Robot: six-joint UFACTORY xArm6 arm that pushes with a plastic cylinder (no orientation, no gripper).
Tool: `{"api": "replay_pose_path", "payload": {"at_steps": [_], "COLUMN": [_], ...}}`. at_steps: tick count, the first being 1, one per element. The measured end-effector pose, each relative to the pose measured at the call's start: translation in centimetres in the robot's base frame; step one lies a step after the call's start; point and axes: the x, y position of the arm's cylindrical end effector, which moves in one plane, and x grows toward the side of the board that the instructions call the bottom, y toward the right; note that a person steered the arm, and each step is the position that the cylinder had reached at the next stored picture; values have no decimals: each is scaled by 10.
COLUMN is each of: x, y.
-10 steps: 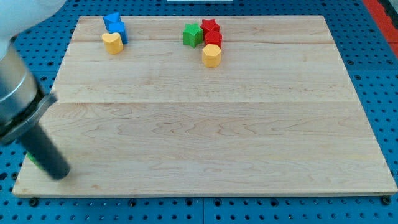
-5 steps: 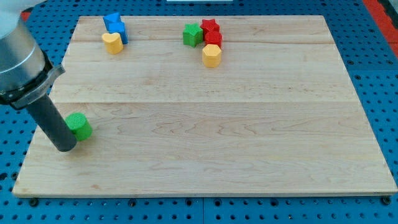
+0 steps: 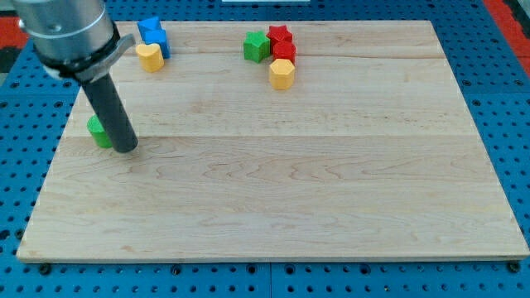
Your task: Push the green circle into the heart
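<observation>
A pale wooden board (image 3: 281, 182) made of jointed planks fills most of the frame, lying on a blue perforated surface (image 3: 505, 99) whose rows of holes show along the left, right and bottom edges. At the upper left of the frame the arm's grey cylindrical body carries a straight dark rod that slants down to my tip (image 3: 126, 150), which rests on the board at centre left. The rod has no jaws and grips nothing; it stands just right of the green circle (image 3: 98, 132), seemingly touching it, and hides that block's right side. The green circle sits near the board's left edge, about midway down, only its left part visible as a small bright green lump. The yellow heart (image 3: 149, 56) lies well above it, near the top left, touching a blue block (image 3: 153, 34) behind it. At top centre sits a tight cluster: a green block (image 3: 257, 45), a red star (image 3: 280, 35), a red block (image 3: 284, 50) and a yellow block (image 3: 281, 74).
</observation>
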Motion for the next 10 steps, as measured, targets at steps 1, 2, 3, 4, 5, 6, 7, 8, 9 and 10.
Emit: {"api": "replay_pose_path", "payload": {"at_steps": [1, 2, 3, 4, 5, 6, 7, 8, 9, 10], "x": [4, -21, -64, -70, -59, -71, -96, -129, -149, -116], "y": [-48, -14, -12, -14, -47, -52, -35, -21, -8, -2]}}
